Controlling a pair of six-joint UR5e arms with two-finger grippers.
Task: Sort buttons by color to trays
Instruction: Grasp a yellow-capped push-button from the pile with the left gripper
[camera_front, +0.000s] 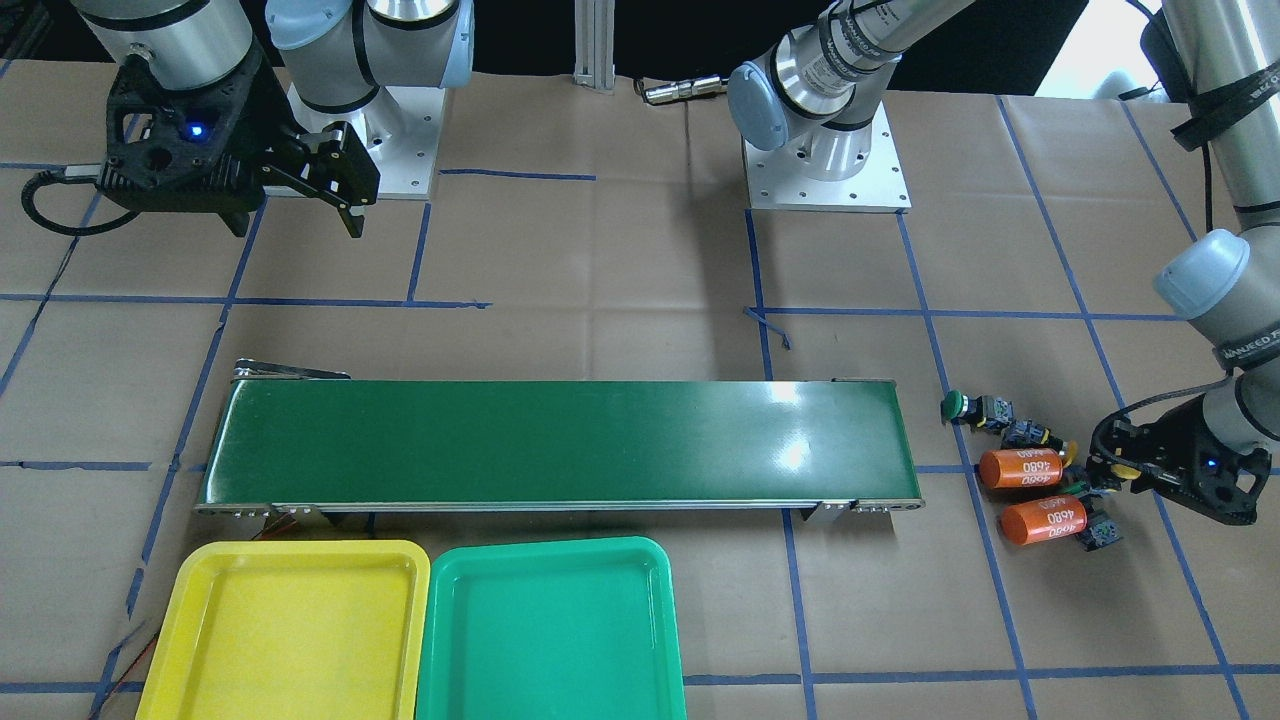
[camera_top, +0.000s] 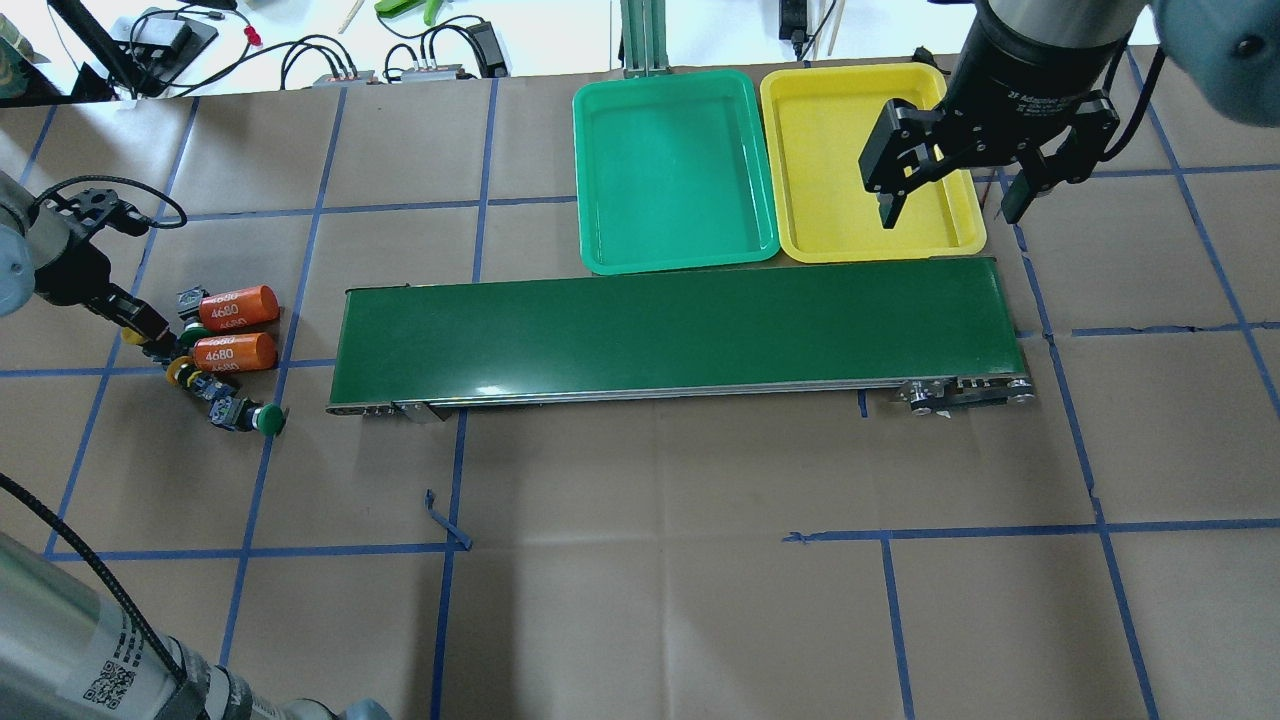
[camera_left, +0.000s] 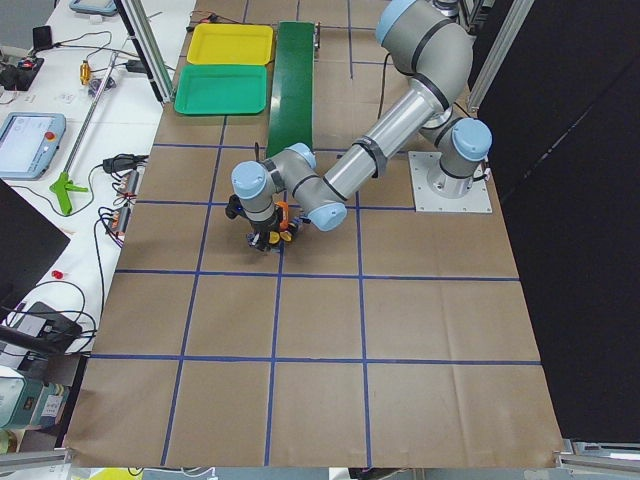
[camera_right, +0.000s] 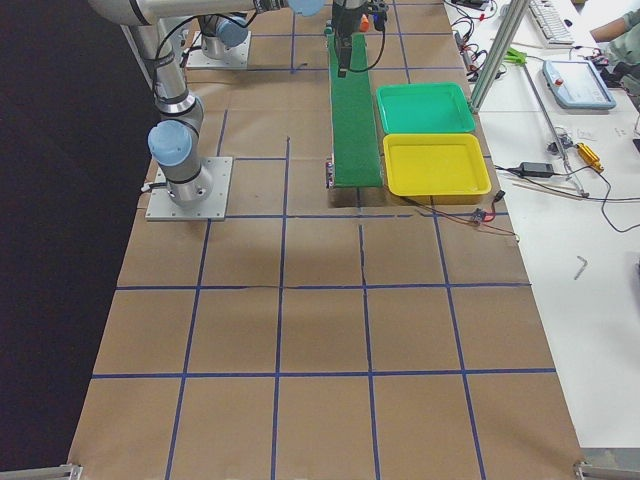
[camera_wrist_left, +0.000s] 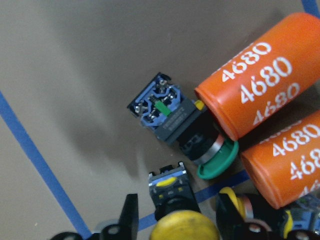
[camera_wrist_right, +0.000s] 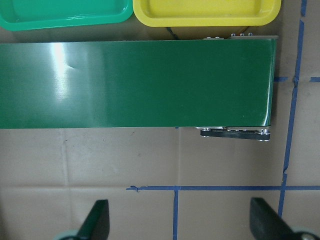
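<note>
Left hand (camera_front: 1118, 472) at the button pile; right hand (camera_top: 948, 215) hangs wide open above the conveyor belt's back edge.
Left fingers flank a yellow button (camera_wrist_left: 184, 227), grip unclear. Other buttons (camera_wrist_left: 182, 120) lie on the counter (camera_top: 640, 560) beside two orange cylinders (camera_wrist_left: 255, 75), well apart from the green tray (camera_top: 675, 264).

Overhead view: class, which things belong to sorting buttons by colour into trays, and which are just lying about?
Belong to the job: yellow buttons, green buttons, yellow tray, green tray.
Lying about: orange cylinders marked 4680, conveyor belt, blue tape scrap.
</note>
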